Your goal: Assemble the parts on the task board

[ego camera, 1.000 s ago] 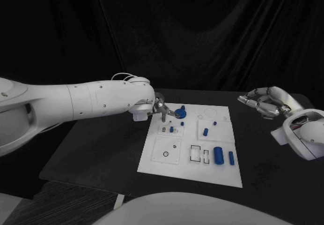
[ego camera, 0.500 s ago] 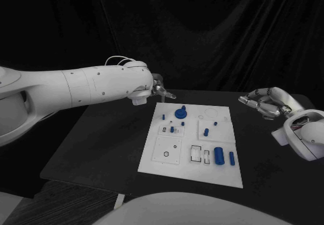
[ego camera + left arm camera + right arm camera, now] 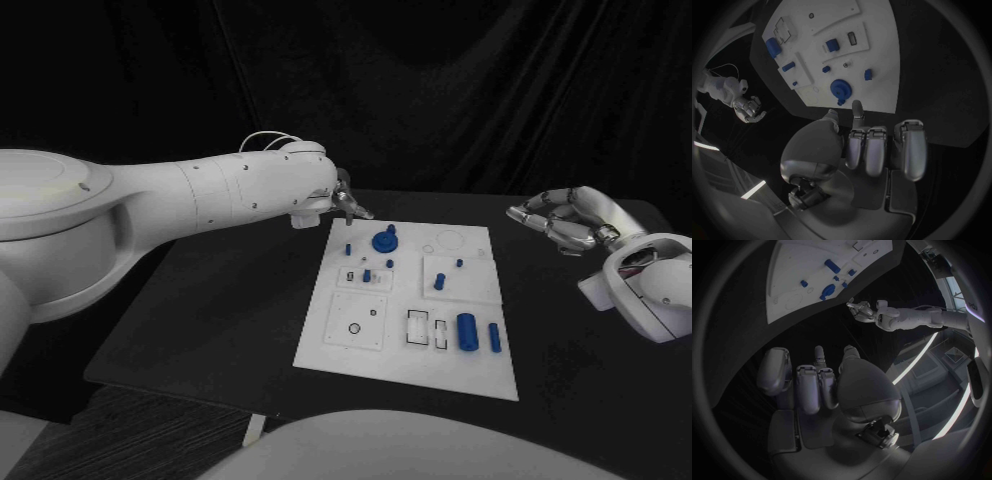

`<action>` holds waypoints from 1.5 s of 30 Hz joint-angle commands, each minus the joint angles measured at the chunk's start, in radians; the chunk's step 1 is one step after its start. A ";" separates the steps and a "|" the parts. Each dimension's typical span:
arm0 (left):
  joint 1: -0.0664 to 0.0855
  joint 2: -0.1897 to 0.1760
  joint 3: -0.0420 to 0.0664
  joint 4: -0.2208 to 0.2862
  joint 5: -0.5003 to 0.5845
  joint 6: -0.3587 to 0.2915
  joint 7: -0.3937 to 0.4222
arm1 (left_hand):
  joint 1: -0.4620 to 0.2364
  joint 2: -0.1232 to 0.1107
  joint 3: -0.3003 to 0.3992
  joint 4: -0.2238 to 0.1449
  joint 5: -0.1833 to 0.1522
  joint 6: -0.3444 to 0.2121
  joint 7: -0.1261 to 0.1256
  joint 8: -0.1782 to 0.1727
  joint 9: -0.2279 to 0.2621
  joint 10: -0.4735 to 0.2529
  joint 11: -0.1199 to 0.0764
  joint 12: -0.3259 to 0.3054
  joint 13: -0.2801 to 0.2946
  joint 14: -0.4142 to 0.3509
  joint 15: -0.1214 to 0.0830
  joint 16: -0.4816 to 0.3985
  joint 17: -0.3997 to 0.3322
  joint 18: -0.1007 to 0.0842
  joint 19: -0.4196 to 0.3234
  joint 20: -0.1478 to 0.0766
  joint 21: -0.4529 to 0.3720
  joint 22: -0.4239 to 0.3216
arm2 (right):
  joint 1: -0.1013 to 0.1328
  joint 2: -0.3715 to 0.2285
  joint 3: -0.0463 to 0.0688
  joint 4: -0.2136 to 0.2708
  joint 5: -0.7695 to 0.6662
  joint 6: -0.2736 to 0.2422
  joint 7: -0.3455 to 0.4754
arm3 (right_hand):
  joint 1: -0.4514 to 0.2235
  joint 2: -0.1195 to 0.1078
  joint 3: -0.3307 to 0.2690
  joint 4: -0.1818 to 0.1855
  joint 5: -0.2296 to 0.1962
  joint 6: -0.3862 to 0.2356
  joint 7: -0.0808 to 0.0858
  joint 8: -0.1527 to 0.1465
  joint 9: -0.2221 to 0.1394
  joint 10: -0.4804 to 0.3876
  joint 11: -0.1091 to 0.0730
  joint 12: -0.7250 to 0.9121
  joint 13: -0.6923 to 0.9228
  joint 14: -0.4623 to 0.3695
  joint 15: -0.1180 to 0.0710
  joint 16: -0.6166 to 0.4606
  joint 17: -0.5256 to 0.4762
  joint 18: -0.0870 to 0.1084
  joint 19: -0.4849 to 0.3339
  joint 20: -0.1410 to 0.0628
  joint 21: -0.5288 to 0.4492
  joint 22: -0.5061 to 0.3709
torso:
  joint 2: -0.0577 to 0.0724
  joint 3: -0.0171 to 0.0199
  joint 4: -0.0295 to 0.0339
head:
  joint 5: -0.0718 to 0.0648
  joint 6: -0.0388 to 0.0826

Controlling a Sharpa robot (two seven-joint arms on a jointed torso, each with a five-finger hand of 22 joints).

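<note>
Silver fingers of the left hand (image 3: pixel 873 145) are curling in toward the palm with nothing between them, and the hand is hanging above the far-left corner of the white rectangular task board (image 3: pixel 327 340), just off its far edge. Directly beneath those fingertips, near the board's far edge, the round blue knob-like part (image 3: pixel 385 241) is sitting on the board, apart from the hand.

The right hand (image 3: pixel 565 220) is hovering well off the board's right edge over the black table (image 3: pixel 216 300), its fingers also curled in and holding nothing.

Farther along the board, several small blue pegs (image 3: pixel 366 275) are standing near the middle, and 2 blue cylinders, 1 thick (image 3: pixel 467 332) and 1 thin (image 3: pixel 495 337), are lying near the right edge toward the near side, beside 2 rectangular slots (image 3: pixel 418 327).

In my judgement the left hand is between parts, so the step now is choosing and reaching for the next one. Doing it well likely means spreading the fingers before descending, coming straight down over a single piece, and keeping clear of the round knob and the upright pegs so nothing already seated is getting knocked.
</note>
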 commanded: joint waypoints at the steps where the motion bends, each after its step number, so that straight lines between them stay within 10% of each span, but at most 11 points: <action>1: -0.009 0.017 0.001 -0.029 -0.003 0.040 0.044 | 0.024 0.001 -0.011 0.000 0.020 -0.014 -0.003 0.016 0.025 0.110 -0.002 0.003 0.257 0.111 -0.006 0.014 0.266 -0.025 0.038 -0.007 0.008 0.224 | -0.002 0.000 0.001 0.003 -0.005 0.009 -0.016 | 0.017 0.007 -0.016 0.006 0.002 0.005 0.005 0.001 -0.012 0.062 -0.002 -0.010 0.196 0.079 -0.004 -0.001 0.145 -0.014 -0.005 0.003 -0.014 0.163 | 0.000 -0.0006 -0.0001 | 0.001 0.000; 45: -0.072 0.042 0.001 -0.100 -0.035 0.075 0.031 | 0.051 0.005 -0.047 0.005 0.017 -0.052 -0.011 0.123 0.185 0.110 -0.006 0.003 0.257 0.111 -0.008 0.014 0.266 -0.022 0.031 -0.008 -0.005 0.226 | -0.010 0.003 0.001 -0.001 -0.005 0.027 -0.024 | 0.021 0.009 -0.014 0.003 0.003 0.003 0.005 0.000 -0.014 0.062 -0.001 -0.010 0.196 0.079 -0.004 -0.001 0.145 -0.013 -0.006 0.003 -0.018 0.162 | -0.001 -0.0001 -0.0008 | 0.000 0.000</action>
